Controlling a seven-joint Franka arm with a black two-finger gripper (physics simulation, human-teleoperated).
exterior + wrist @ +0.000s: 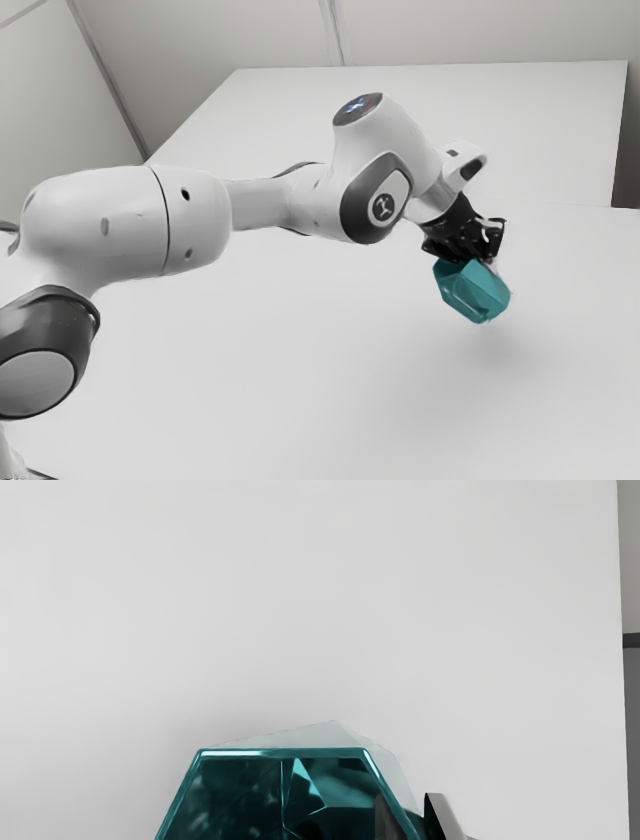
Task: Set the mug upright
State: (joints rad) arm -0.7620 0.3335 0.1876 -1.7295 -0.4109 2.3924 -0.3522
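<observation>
So the gripper (pixel 477 257) looks to be closed on the teal mug (pixel 474 292), near its open end, with one finger (pixel 444 811) right against the outside of the wall in the wrist view; can't really make out where the other one sits. The mug is up in the air over the white table (pixel 300 380), with a soft shadow (pixel 490 352) on the tabletop below it, and it's hanging at a lean, not upright. The rim (pixel 282 753) faces back toward the hand, so I'd guess the base points mostly down. My read is that the holding-and-turning part is in hand, with the set-down left to do. Next move, imo: roll the wrist until the base is level, then ease it down and only let go once it sits flat. Drop it at this angle and it could easily tip over.
</observation>
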